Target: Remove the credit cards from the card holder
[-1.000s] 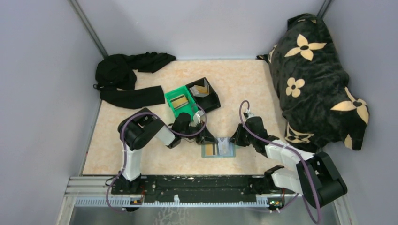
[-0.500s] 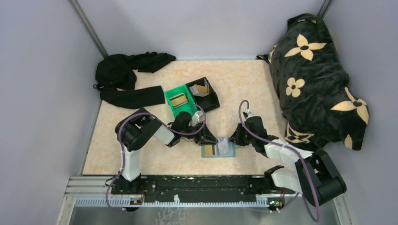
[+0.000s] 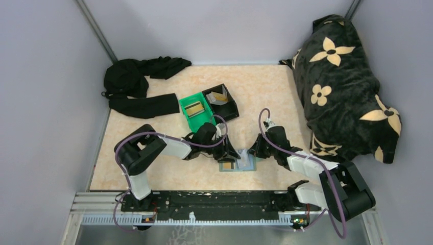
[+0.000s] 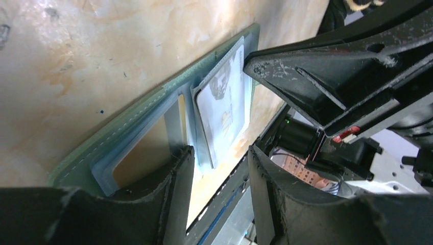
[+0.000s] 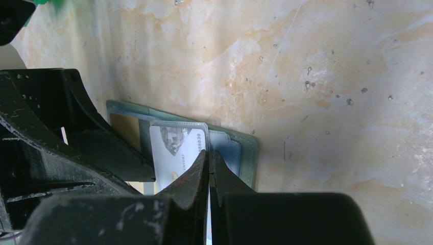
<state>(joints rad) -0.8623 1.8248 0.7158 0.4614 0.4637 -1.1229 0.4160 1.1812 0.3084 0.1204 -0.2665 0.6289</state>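
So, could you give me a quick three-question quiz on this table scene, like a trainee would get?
1. Short answer: what colour is the bin right beside the black bin?
2. True or false: the right tool has its jaws shut.
3. Pick one: the card holder lies A) inside the black bin, B) open on the table between the left tool and the right tool, C) on the flowered blanket.
Key: 1 green; 2 true; 3 B.
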